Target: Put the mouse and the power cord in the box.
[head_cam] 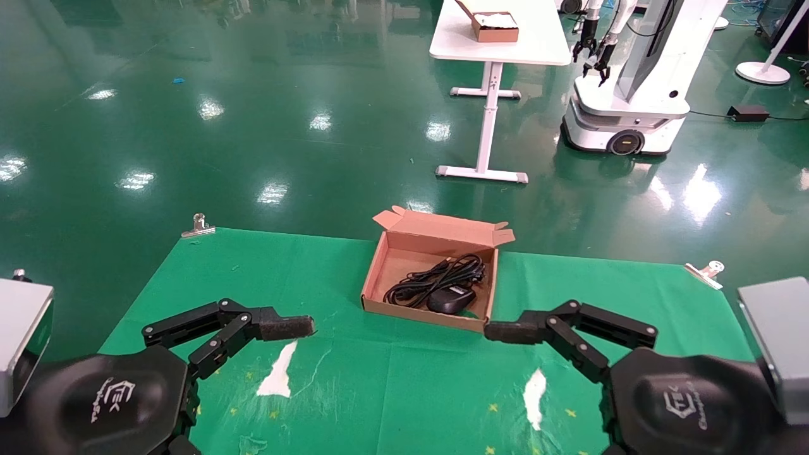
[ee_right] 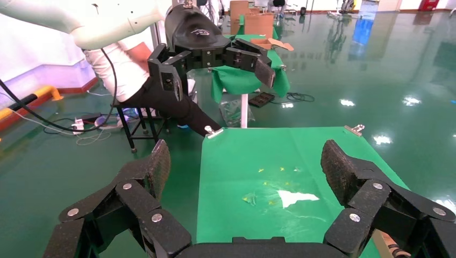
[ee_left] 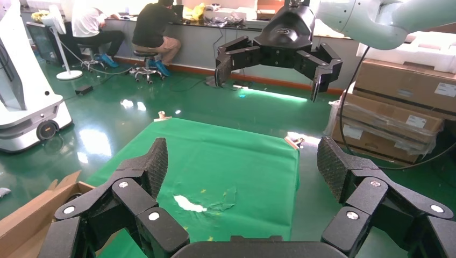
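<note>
The brown cardboard box stands open at the far middle of the green cloth, its flaps spread along the far edge. Inside it lie the black mouse, near the front wall, and the looped power cord just behind it. My left gripper hovers over the cloth, left of the box and nearer to me. It is open and empty. My right gripper hangs by the box's front right corner, also open and empty. One corner of the box shows in the left wrist view.
Metal clips pin the cloth at the far corners. Two white worn patches mark the cloth near me. Beyond the table are green floor, a white table carrying a small brown box, and another robot.
</note>
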